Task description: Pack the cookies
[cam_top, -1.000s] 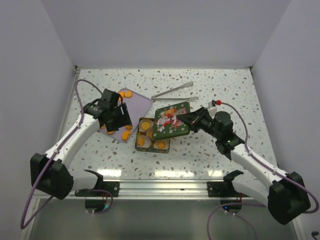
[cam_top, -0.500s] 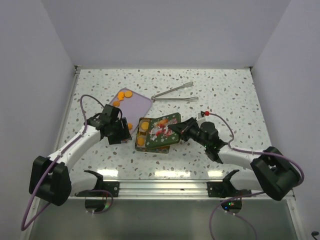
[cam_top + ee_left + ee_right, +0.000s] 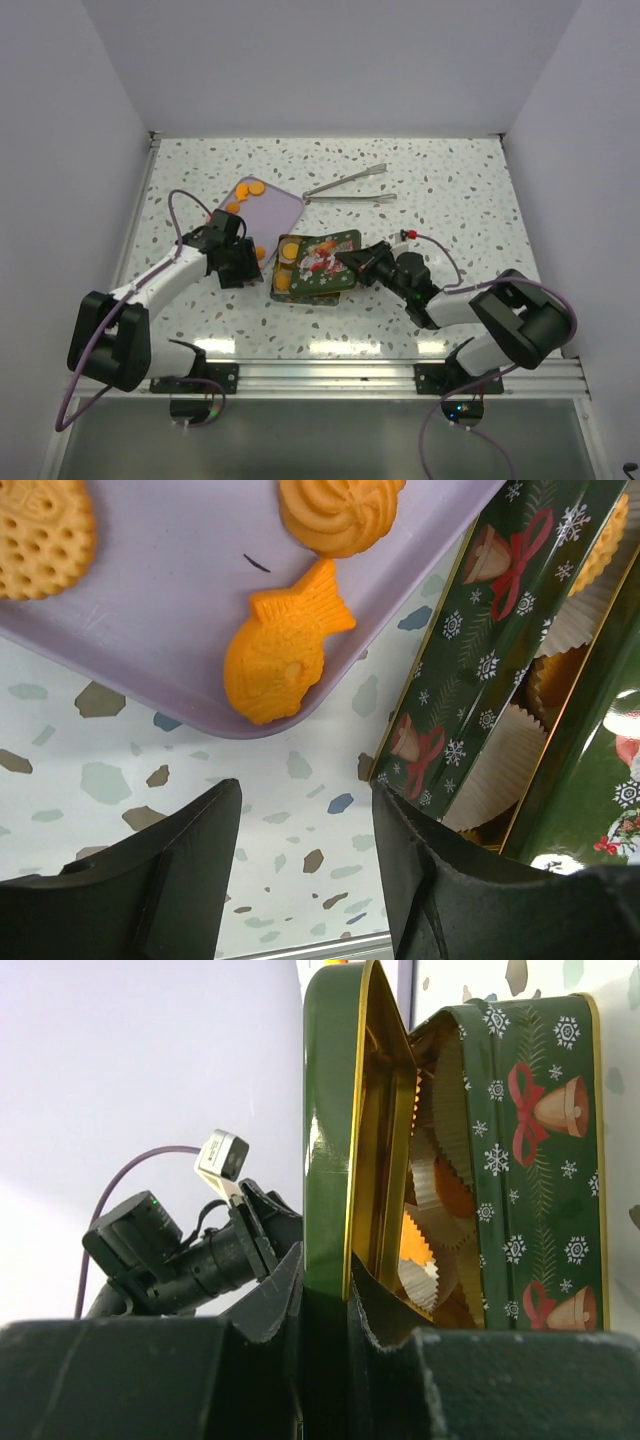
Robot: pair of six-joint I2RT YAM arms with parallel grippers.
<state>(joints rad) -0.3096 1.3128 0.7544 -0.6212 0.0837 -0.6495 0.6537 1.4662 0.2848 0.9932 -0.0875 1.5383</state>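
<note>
left arm [image 3: 165, 280]: base at the near-left corner, elbow folded back, white forearm running up and right to the left-centre of the surface [image 3: 450, 190]. left hand [image 3: 243, 266] sits low, wrist pitched down, fingers [image 3: 170, 870] spread wide, nothing between them. right arm [image 3: 450, 308]: base at the near-right corner, folded tight and low, forearm stretched left toward the centre. right hand [image 3: 352, 262] points left, fingers [image 3: 270, 1305] pinched on the rim of the lid [image 3: 325, 1110], one finger each side; lid stands edge-on in the right wrist view
</note>
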